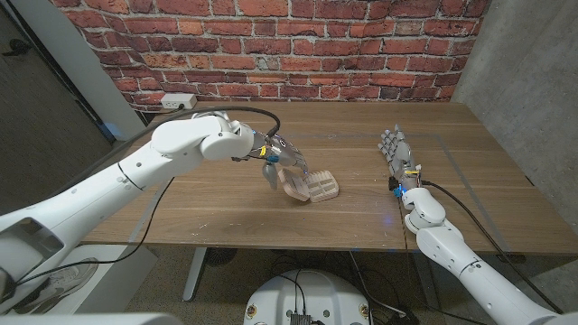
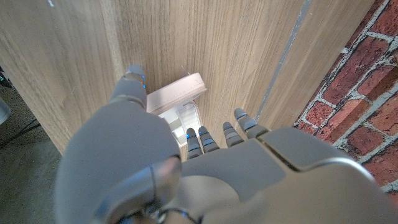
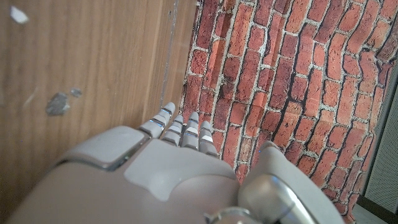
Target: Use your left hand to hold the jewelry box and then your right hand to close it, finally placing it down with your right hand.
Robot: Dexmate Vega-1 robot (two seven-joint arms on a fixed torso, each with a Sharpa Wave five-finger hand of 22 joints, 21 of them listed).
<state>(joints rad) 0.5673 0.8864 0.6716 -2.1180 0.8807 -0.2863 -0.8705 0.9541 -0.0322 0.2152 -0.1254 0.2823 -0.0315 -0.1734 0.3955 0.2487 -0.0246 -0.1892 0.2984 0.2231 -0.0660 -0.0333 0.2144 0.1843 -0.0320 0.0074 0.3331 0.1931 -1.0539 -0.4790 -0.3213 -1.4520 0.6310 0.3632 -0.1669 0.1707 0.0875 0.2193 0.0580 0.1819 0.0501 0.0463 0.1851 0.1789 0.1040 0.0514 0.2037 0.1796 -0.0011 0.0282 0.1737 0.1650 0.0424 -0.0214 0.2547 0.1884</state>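
Head view is giving me the jewelry box (image 1: 312,187) just left of the table's (image 1: 217,203) centre, sitting open on the wood. It is looking pale pink or beige, a small rectangular case with rounded corners; one half is lying toward three o'clock with its inside facing up, showing a grid of little compartments, and the other half is tilting up on the nine o'clock side, under my left hand (image 1: 282,164). I am reaching that hand in from nine o'clock and its fingers are coming down over the raised half. Through the left wrist view the box (image 2: 177,93) is showing a smooth pink edge beyond the fingertips (image 2: 203,137), with the thumb at one side of it and the other fingers curling toward the other side. They are touching or just beside it, but I cannot tell whether they are actually gripping.

My right hand (image 1: 395,150) is waiting well apart at three o'clock of the box, near the table's right side, fingers stretched straight toward twelve o'clock, together and holding nothing. In the right wrist view the same fingers (image 3: 180,127) are pointing at the brick wall (image 3: 280,74).
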